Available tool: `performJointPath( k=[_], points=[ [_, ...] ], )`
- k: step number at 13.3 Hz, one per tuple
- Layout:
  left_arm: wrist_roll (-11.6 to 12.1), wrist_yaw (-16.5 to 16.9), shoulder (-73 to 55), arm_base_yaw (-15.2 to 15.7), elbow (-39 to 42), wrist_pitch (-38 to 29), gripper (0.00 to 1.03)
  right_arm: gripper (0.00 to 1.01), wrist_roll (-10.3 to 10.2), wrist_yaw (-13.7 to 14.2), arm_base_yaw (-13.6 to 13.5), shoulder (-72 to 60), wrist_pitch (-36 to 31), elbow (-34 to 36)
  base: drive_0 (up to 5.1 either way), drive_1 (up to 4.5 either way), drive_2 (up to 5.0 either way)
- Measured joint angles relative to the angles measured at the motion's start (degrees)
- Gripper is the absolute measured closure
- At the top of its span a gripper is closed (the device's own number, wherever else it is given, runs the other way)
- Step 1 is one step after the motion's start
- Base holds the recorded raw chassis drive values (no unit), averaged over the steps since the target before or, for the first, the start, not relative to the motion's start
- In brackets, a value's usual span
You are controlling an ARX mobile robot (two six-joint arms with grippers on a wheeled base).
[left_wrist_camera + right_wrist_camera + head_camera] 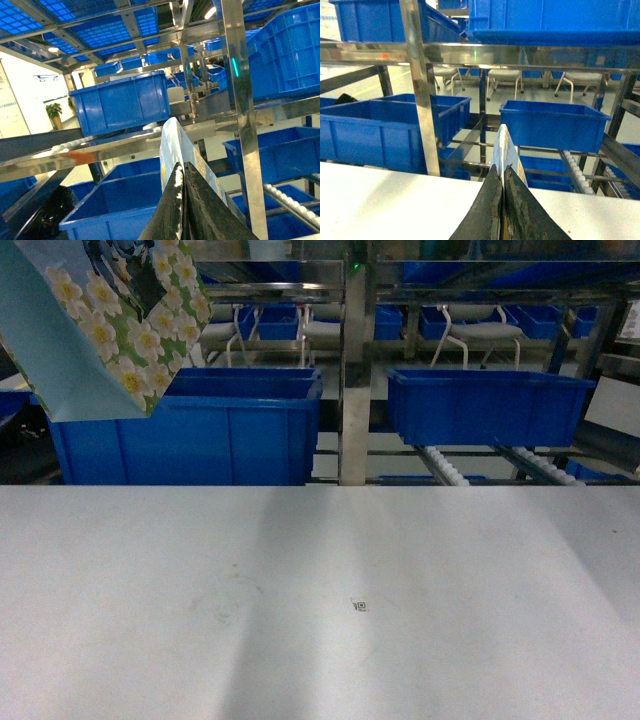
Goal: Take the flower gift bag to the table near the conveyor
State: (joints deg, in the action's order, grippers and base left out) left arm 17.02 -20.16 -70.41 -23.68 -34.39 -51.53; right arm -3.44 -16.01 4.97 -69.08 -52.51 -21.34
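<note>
Blue crates (185,430) back the white tabletop (300,590); my left gripper (182,200), clamped on the flower gift bag (105,320), holds it high left, above the crates.

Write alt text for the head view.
A flower gift bag hangs tilted in the upper left corner, above a large blue crate and clear of the bare white table filling the foreground. Behind, a second blue crate sits on a steel rack above white conveyor rollers.
</note>
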Motion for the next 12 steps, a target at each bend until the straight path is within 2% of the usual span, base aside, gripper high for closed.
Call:
performJointPath(
  k=[3,4,7,10,12],
  points=[
    [0.0,0.0,0.0,0.0,0.0,0.0,1.01,0.98,0.8,-2.4,0.7,-17.5,-10.1,-1.7,0.0,0.00,0.0],
    [0.0,0.0,0.0,0.0,0.0,0.0,1.01,0.98,0.9,-3.3,1.1,-22.3,-10.5,-2.9,0.0,0.00,0.0],
    [0.0,0.0,0.0,0.0,0.0,0.0,1.01,0.98,1.5,-3.3,1.5,-32.5,-13.1,-5.4,0.0,0.00,0.0],
    [0.0,0.0,0.0,0.0,0.0,0.0,1.01,0.98,1.5,-3.3,2.2,-36.9,-14.8,-5.1,0.0,0.00,0.0],
    [0.0,0.0,0.0,0.0,0.0,0.0,1.01,0.98,2.0,-3.4,2.1,-38.9,-16.2,-2.6,0.0,0.00,0.0]
  ],
)
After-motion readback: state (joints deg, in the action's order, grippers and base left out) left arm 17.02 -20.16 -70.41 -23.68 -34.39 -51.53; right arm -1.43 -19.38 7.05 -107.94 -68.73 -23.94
